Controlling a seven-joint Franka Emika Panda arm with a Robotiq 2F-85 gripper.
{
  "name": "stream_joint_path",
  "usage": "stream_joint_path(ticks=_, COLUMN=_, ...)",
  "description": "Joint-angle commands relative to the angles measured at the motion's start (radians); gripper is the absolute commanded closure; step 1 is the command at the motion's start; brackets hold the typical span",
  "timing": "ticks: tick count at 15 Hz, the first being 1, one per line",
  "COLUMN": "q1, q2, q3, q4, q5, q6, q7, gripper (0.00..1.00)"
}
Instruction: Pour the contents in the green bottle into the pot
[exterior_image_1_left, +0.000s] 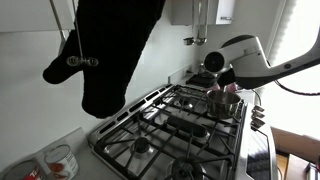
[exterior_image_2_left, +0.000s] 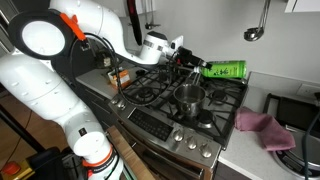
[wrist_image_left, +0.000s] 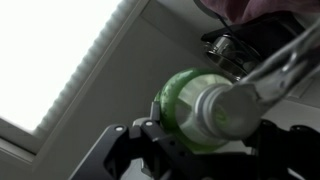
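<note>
My gripper is shut on the green bottle and holds it lying almost level above the stove's back burners. In the wrist view the bottle fills the space between my fingers, its pale end toward the camera. The pot, round and grey, stands on a burner just below and in front of the gripper. It has the pink cloth behind it in an exterior view, where my arm hides the bottle.
A gas stove with black grates carries the pot. A pink cloth lies on the counter beside it. A ladle hangs on the wall. A black oven mitt hangs close to the camera. A dark object stands by the stove.
</note>
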Motion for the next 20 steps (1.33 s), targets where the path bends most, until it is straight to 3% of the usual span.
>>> stream_joint_path(ticks=1, q1=0.012, q2=-0.001, q3=0.0, q4=-0.002, q5=-0.042, q6=-0.039, q7=0.016, gripper=0.55)
stream_joint_path(ticks=20, q1=0.017, q2=0.028, q3=-0.004, q4=0.024, q5=-0.083, q6=-0.08, q7=0.008, gripper=0.55)
